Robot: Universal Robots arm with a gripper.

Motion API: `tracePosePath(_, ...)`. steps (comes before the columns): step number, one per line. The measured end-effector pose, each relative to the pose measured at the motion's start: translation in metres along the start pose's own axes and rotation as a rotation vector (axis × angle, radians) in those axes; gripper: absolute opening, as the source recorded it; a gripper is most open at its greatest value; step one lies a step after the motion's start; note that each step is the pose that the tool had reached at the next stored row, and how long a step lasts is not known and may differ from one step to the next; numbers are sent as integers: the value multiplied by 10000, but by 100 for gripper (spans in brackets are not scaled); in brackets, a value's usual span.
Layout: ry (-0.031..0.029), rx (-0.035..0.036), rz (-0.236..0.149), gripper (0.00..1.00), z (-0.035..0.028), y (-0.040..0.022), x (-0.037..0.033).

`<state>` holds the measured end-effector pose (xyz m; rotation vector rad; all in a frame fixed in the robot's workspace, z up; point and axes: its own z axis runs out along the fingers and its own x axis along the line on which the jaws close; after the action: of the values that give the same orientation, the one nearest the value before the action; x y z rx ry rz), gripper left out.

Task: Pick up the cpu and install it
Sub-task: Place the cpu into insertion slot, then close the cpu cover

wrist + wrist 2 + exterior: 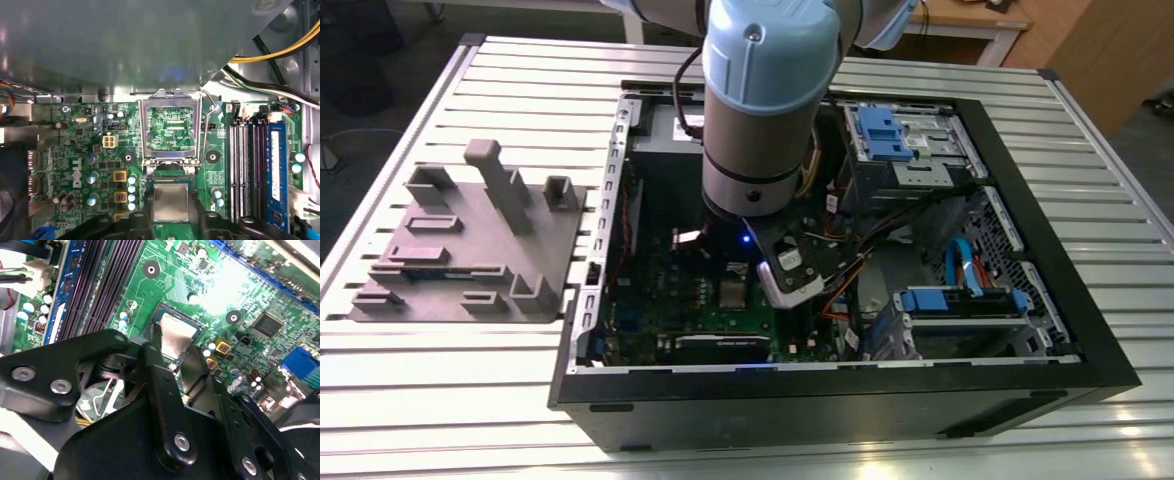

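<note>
Between the fingers (pixel 152 352), cpu (pixel 176 338)

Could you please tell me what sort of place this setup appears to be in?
Probably a robotics lab or test workshop: an open computer case lies on a slatted metal table, a grey parts fixture sits beside it, and the gripper hovers by the cpu in its motherboard socket.

I see the cpu (pixel 171 202) lying flat in its socket on the green motherboard (pixel 75 150), silver top up. Just beside it the hollow metal retention frame (pixel 171 127) stands flipped open, its lever (pixel 209 102) raised. Black memory slots (pixel 245 170) run alongside, with yellow and black cables (pixel 280 50) beyond them.
</note>
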<state>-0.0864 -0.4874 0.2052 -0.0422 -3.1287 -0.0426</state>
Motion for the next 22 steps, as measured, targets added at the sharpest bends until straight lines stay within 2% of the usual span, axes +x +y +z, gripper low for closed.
tracePosePath(1,3,0,0,42,-13,0,0)
tracePosePath(3,5,-1,-1,29,-26,1,0)
tracePosePath(4,4,-2,-1,29,-26,1,0)
tracePosePath(6,5,-2,-1,18,-26,1,0)
tracePosePath(7,6,-1,-1,18,-27,0,0)
tracePosePath(9,6,0,-1,10,-27,1,0)
tracePosePath(22,10,0,0,10,-48,1,1)
